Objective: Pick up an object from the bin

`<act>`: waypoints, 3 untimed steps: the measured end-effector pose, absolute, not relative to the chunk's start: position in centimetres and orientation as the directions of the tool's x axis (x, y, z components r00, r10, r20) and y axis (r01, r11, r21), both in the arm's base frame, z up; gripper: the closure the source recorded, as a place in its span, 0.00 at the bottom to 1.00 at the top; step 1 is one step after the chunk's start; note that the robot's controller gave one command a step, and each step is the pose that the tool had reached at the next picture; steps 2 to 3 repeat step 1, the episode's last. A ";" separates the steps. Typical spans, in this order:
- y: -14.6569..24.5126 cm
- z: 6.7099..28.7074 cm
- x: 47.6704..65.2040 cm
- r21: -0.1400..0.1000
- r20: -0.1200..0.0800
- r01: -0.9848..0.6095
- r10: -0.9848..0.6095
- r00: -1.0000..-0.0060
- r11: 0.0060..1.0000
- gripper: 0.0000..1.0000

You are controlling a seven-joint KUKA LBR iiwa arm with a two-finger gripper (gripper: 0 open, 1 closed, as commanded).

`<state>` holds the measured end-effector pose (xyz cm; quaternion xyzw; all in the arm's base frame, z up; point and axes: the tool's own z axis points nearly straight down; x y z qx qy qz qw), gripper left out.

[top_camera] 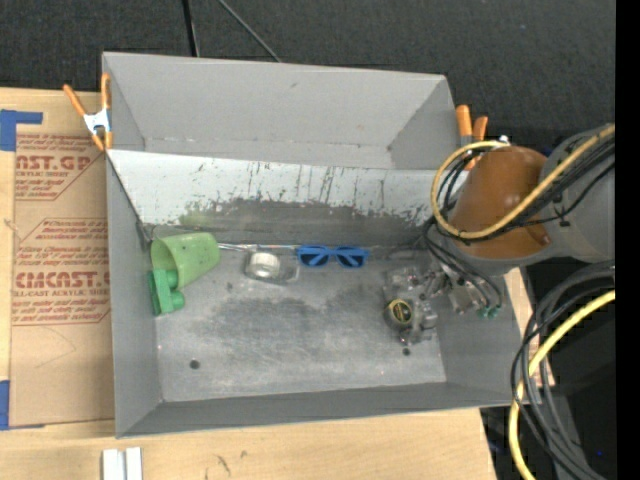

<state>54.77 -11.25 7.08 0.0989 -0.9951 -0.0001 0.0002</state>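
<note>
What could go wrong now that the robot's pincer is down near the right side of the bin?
1. The pincer sits low by the right wall of the bin; it might scrape metal there.
2. The green cup, the silver round piece and the blue sunglasses all lie off to its left, so a grab here may catch nothing.
3. The sunglasses rest close along the back wall, which could make them awkward to grip.

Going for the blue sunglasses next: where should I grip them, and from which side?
Probably the narrow bridge between the lenses of the blue sunglasses, coming straight down from above. They lie flat on the bin floor close to the back wall, so a side approach looks blocked.
</note>
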 end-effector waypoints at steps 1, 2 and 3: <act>-11.9 21.3 56.2 -0.005 -0.010 -0.233 -0.233 -0.972 0.972 1.00; -11.9 21.3 56.2 -0.005 -0.010 -0.233 -0.233 -0.972 0.972 1.00; -11.9 21.3 56.2 -0.005 -0.010 -0.233 -0.233 -0.972 0.972 1.00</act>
